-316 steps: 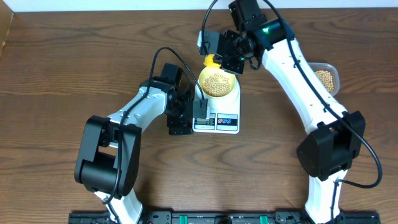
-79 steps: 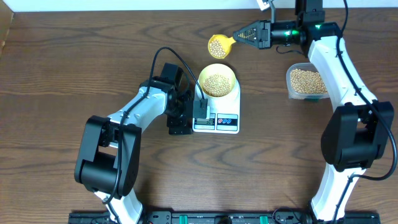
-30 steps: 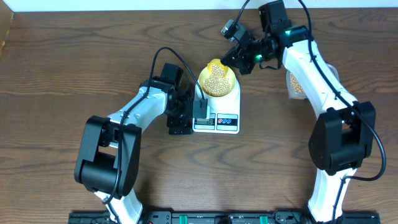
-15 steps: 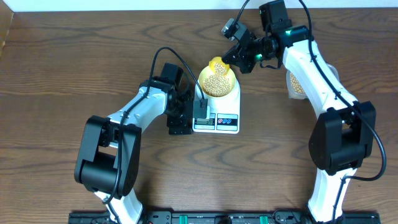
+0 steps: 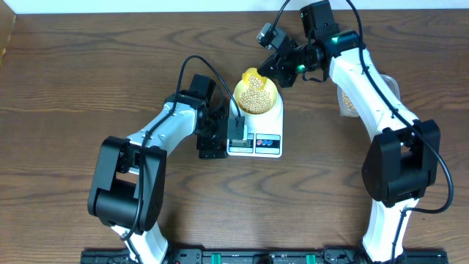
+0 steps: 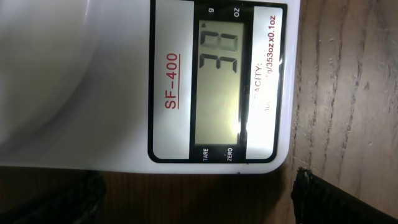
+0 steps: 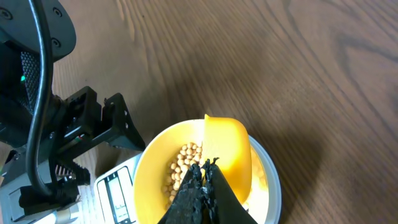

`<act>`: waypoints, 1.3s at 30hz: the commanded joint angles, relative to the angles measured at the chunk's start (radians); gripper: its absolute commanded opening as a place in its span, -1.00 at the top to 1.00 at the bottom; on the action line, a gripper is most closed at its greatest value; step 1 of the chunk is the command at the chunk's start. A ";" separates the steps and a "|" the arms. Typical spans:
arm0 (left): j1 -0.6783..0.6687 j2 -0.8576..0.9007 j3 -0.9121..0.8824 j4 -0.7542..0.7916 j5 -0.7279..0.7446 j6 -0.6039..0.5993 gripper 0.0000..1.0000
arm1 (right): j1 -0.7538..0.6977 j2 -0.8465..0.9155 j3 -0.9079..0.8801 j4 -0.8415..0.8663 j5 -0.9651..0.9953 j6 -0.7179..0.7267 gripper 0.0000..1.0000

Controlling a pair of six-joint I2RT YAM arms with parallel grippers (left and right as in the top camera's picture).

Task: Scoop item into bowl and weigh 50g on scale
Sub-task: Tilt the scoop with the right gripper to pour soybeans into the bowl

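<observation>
The white scale [image 5: 255, 134] carries the pale-yellow bowl [image 5: 272, 103] holding tan beans [image 5: 255, 94]. My right gripper [image 5: 277, 68] is shut on the handle of the bright yellow scoop [image 5: 253, 76], tipped over the bowl's far rim. In the right wrist view the scoop [image 7: 227, 152] is tilted on its side over the bowl [image 7: 149, 174] with beans [image 7: 184, 165] below it, held by my gripper [image 7: 206, 180]. My left gripper [image 5: 218, 134] is open beside the scale's left edge. The left wrist view shows the scale [image 6: 112, 81] display [image 6: 221, 81], with its fingers [image 6: 199, 199] apart.
A clear plastic tub [image 5: 347, 99] of beans stands to the right of the scale, mostly hidden behind my right arm. The table is dark brown wood. Cables run from both wrists.
The right gripper brought the loaded scoop from the back of the table over the bowl and tilted it. In the last half second it shifted slightly up and left. The left arm stayed still.
</observation>
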 commanded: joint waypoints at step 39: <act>0.001 0.006 -0.013 -0.002 -0.002 -0.009 -0.95 | 0.026 -0.013 0.001 0.024 -0.018 -0.114 0.98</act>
